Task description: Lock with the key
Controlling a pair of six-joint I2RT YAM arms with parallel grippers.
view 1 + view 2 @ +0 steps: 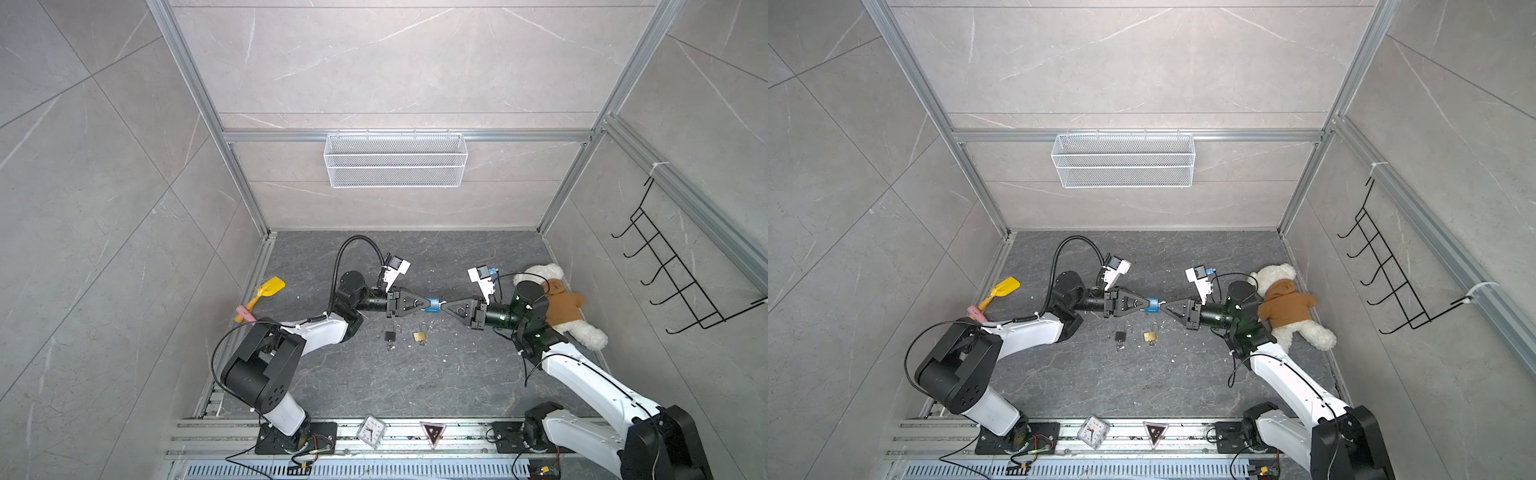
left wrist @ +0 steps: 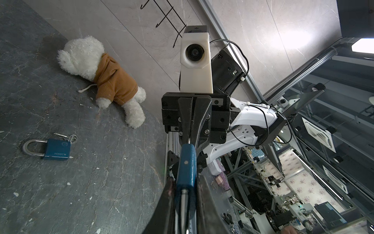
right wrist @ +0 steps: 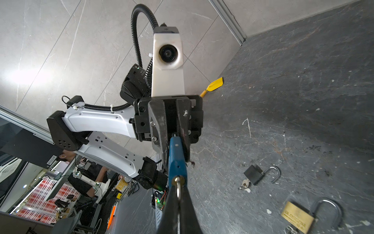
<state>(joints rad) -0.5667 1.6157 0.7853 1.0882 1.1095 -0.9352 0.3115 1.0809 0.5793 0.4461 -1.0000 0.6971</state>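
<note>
You cannot make out the key (image 3: pixel 177 181) in either top view; it is too small there. In the right wrist view only its blade end shows at the blue padlock (image 3: pixel 176 160). The rest is hidden between the closed fingers of the right gripper (image 3: pixel 178 189). In the left wrist view the shackle (image 2: pixel 183 204) runs off the picture's edge. The brass padlock (image 3: pixel 297 219) is blurred, its key ring cut by the edge. The right arm (image 1: pixel 528 303) covers part of the teddy bear (image 1: pixel 563 309). In the right wrist view the left arm (image 3: pixel 101 121) hides part of the handle of the yellow shovel (image 3: pixel 215 84).
</note>
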